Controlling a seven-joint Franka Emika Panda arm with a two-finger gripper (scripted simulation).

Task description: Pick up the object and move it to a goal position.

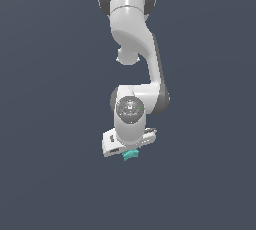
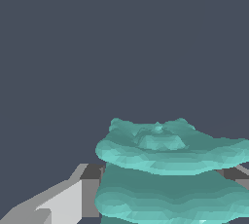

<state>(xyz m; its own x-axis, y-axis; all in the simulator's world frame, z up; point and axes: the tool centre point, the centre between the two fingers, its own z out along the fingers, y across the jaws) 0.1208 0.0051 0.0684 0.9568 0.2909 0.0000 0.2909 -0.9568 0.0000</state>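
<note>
The object (image 1: 131, 155) is a tiny teal ridged chunk just under the white hand of the arm in the exterior view. In the wrist view the object (image 2: 170, 169) fills the lower right part of the picture, with stacked ridges. It sits between the jaws of my gripper (image 1: 128, 151). One grey finger (image 2: 68, 201) touches its side. The other finger (image 2: 239, 173) shows only as a sliver behind it. The gripper (image 2: 163, 174) looks shut on the object. Most of both fingers is hidden in the exterior view by the hand.
A plain dark blue-grey surface (image 1: 50, 174) surrounds the arm on all sides. The arm's links (image 1: 132, 19) reach in from the top of the exterior view. No goal marker shows.
</note>
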